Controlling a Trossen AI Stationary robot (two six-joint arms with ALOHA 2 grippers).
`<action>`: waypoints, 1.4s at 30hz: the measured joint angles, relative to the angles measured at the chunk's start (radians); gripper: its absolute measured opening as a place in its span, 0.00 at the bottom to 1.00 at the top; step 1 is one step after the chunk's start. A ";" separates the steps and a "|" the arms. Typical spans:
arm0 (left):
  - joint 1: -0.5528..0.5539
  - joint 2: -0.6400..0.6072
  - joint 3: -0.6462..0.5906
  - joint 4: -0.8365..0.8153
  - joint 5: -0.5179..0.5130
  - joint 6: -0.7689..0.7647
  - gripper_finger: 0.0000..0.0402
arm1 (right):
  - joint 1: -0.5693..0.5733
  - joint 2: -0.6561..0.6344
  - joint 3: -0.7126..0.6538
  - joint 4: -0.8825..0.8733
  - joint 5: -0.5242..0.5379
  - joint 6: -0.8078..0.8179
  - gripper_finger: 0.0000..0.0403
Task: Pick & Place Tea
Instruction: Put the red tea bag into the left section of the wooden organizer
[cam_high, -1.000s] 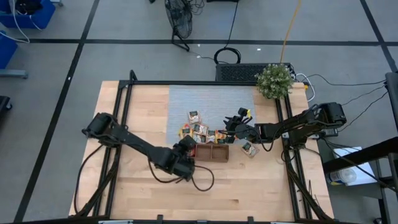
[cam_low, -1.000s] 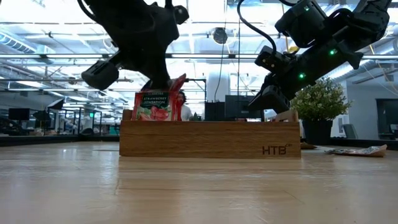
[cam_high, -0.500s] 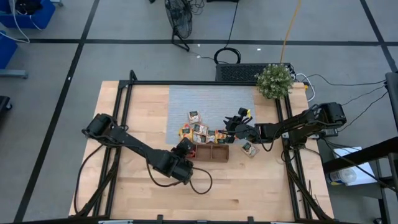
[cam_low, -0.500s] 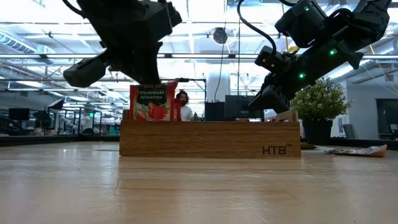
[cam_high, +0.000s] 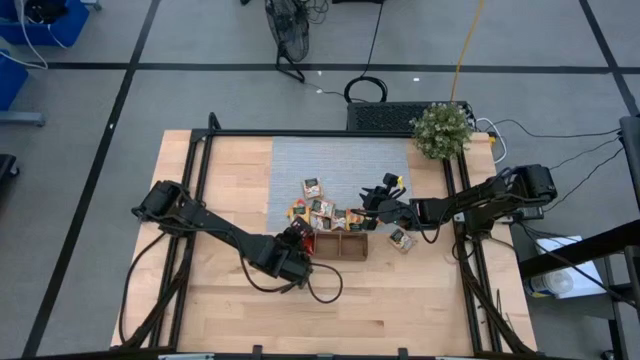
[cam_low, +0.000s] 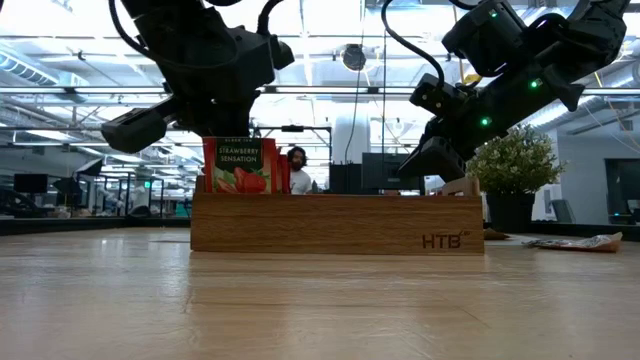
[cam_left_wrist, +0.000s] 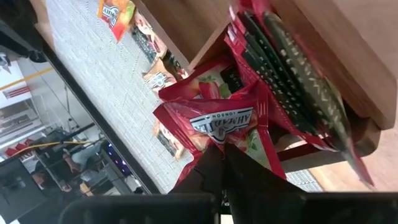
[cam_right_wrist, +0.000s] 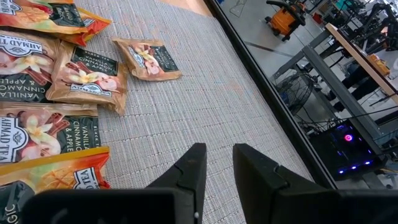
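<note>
High view: the left gripper (cam_high: 296, 243) has swung back over the left end of the wooden tray (cam_high: 340, 246), while loose tea packets (cam_high: 322, 208) lie on the grey woven mat (cam_high: 340, 165).

Low view: the red packet (cam_low: 240, 166), tilted a second ago, now stands upright and lower in the left compartment, so placement looks nearly done.

Left wrist view: fingers pinched on glossy crinkled foil.

Right wrist view: the right gripper (cam_right_wrist: 217, 168), jaws apart and empty, is over bare grey mat, with flat square sachets off to the left.
</note>
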 joint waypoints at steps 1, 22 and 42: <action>0.003 0.000 0.000 0.005 0.000 0.002 0.02 | 0.000 0.000 0.000 0.000 0.000 0.000 0.17; 0.015 0.000 0.000 0.022 0.074 -0.116 0.29 | 0.000 0.000 0.000 0.000 0.000 -0.008 0.17; -0.029 0.000 0.104 0.020 0.074 -0.193 0.30 | 0.000 0.000 0.000 0.000 0.000 -0.008 0.17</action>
